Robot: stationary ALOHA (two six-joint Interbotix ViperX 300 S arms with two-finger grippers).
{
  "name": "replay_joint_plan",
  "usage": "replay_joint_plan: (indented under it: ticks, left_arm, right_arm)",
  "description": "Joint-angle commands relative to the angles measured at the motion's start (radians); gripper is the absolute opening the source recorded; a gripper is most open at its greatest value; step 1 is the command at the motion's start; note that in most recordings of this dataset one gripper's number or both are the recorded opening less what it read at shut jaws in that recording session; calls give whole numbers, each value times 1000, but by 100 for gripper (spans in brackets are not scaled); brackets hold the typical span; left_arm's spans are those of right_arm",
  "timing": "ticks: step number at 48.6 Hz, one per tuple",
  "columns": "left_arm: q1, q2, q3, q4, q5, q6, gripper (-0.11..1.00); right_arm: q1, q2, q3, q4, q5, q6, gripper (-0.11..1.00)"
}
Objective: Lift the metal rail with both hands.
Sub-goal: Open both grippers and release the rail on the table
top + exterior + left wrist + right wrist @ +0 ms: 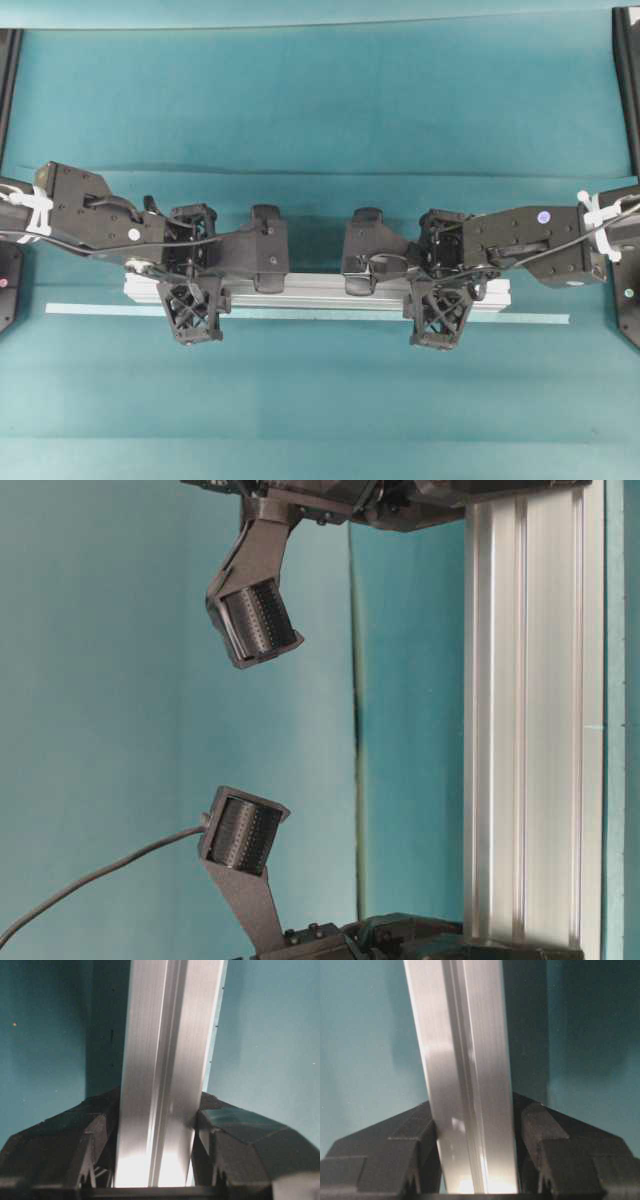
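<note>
**Both grippers closed on the rail; the lift itself barely begun**

Overhead view: the metal rail (pixel 318 292) lies across the frame from 9 o'clock to 3 o'clock, just below centre of the teal table (pixel 320 120), with the thin pale tape strip (pixel 520 318) running parallel just beside it on the 6 o'clock side. The left gripper (pixel 192 288) straddles the rail near its 9 o'clock end, the right gripper (pixel 440 300) near its 3 o'clock end. Wrist views: in each, the rail (pixel 170 1060) (pixel 465 1070) passes between the two fingers, whose inner faces press against its sides; both hands thus hold the rail at a narrow setting. Judged progress: reach and grasp are complete. Dark shadow beside the rail in both wrist views suggests slight clearance from the table, though this cannot be confirmed. A clear, level raise remains.
</note>
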Motion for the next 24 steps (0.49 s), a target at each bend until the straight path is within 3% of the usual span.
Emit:
replay_joint_plan:
  ticks: [1,24]
  left_arm:
    - [-14,-3,-20,-5,-9,-31,36]
    - [-18,0,-26,-5,-11,-5,36]
  right_arm:
    - [-17,8,9,-2,-2,8,39]
    - [-25,8,9,-2,-28,8,39]
